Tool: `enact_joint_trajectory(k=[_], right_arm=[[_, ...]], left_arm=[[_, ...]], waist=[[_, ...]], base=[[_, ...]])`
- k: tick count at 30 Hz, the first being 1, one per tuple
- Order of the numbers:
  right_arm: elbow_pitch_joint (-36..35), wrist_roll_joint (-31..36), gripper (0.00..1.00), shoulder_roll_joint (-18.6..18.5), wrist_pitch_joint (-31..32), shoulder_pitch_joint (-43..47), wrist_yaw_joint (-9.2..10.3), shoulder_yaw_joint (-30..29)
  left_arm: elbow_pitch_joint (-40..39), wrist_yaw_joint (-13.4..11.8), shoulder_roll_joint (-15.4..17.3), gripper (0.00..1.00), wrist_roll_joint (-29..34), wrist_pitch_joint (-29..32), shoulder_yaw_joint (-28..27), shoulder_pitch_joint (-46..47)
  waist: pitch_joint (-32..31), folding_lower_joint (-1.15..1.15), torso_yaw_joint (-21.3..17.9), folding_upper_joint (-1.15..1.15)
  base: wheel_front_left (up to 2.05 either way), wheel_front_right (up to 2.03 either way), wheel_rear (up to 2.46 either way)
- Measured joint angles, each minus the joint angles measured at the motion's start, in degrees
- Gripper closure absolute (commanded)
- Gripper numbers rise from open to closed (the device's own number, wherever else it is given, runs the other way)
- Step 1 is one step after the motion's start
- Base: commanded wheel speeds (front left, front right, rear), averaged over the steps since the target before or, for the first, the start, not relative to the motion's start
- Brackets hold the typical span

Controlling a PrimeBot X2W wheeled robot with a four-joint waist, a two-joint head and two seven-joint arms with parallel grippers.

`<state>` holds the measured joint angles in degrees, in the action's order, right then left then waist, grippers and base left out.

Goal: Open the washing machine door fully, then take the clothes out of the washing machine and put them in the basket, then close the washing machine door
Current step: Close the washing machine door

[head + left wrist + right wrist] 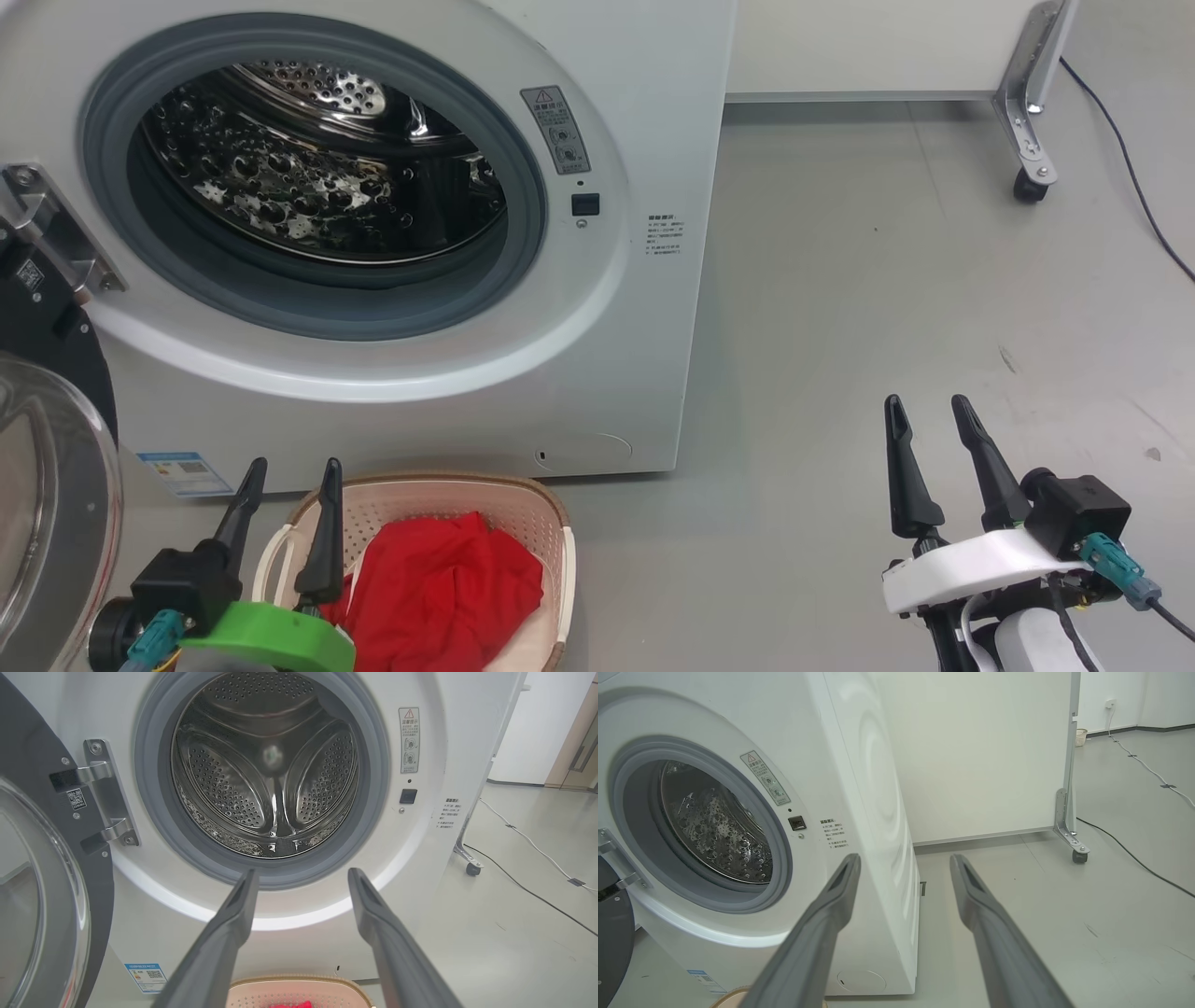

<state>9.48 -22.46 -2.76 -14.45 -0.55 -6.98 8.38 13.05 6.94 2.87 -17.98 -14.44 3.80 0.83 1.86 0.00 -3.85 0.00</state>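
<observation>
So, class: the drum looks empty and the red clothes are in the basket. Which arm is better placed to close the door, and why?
Left, probably. The open door stands on the robot's left, beside the open left end effector; the right end effector is past the washing machine's far side.

The washing machine point(644, 140) had a smooth, glossy white shell; its drum point(280, 187) at upper left was shiny perforated steel inside a matt grey rubber ring point(355, 313). The basket point(420, 509) looked like matt cream plastic, the clothes point(439, 579) in it soft red cloth.
</observation>
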Motion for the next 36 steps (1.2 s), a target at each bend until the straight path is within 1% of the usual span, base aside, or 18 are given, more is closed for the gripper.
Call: enact_joint_trajectory(k=[21,36], right_arm=[[0.12,-0.1,0.0,0.05,0.0,0.0,-0.01,0.07],[0.26,-0.1,0.0,0.09,0.0,0.0,-0.01,0.88]], left_arm=[[-1.18,0.01,-0.02,0.0,0.58,0.0,-0.2,-0.04],[-2.01,0.01,-0.03,0.0,1.34,0.0,-0.1,-1.14]], waist=[[-0.33,0.0,-0.07,0.0],[-0.92,0.0,-0.06,0.0]], base=[[-1.22,1.22,0.0],[-0.72,0.72,0.0]])
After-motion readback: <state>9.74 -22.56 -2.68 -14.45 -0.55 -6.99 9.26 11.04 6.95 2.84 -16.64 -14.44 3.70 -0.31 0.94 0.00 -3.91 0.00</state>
